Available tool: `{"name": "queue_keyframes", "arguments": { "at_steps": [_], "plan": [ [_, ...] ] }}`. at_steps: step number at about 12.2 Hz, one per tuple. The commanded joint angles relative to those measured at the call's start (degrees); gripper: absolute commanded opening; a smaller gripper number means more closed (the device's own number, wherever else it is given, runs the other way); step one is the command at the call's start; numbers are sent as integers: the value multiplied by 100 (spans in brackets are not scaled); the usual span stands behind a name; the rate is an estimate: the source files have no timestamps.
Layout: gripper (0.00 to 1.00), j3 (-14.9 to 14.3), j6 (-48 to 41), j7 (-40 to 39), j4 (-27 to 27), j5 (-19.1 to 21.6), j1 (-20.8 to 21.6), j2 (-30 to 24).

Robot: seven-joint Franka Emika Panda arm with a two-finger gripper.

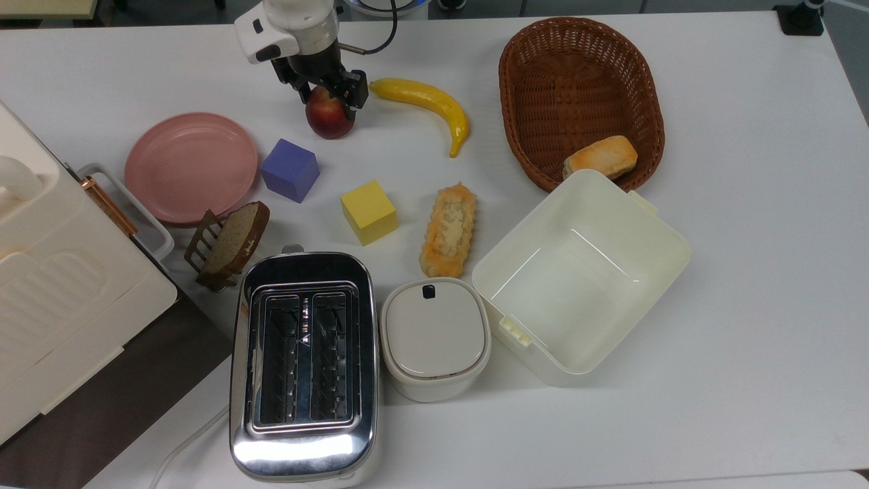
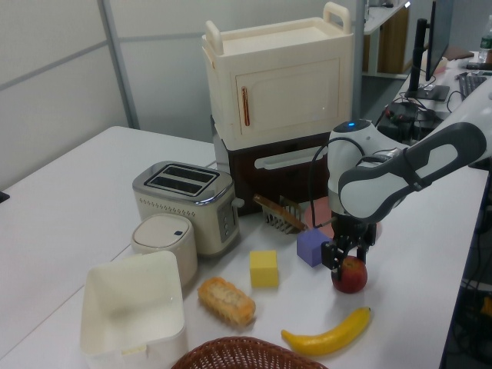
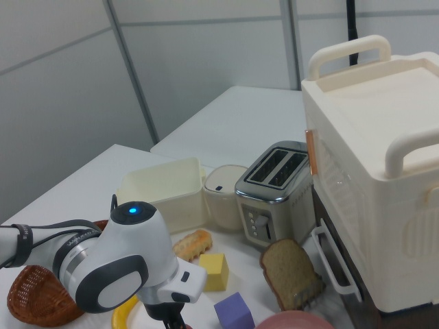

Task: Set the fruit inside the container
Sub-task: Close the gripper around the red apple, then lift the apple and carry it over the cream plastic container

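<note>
The round red fruit (image 1: 329,116) is gripped on both sides by the black two-finger gripper (image 1: 326,92), just beside the long yellow banana (image 1: 424,109); the squarish cream-white plastic container (image 1: 582,272) is seen well apart.

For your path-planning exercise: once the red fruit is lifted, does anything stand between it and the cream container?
Yes. In the top view the banana and the orange pastry lie between the fruit and the container. Both are low, so a raised carry should pass over them.
</note>
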State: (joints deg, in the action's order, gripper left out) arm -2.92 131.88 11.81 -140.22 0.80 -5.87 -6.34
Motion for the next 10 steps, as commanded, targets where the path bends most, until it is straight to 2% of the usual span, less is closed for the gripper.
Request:
{"name": "queue_keyframes", "arguments": {
  "at_steps": [1, 3, 5, 8, 10],
  "plan": [
    [39, -15, 189, 84, -67, -107, 51, -7],
    [39, -15, 172, 93, 29, -115, 60, -34],
    [39, -6, 23, 119, 431, -98, 60, -7],
    [39, 98, -1695, 225, 1992, -89, 60, 290],
    [39, 169, -2497, 225, 2960, -80, 51, 606]
  ]
}}
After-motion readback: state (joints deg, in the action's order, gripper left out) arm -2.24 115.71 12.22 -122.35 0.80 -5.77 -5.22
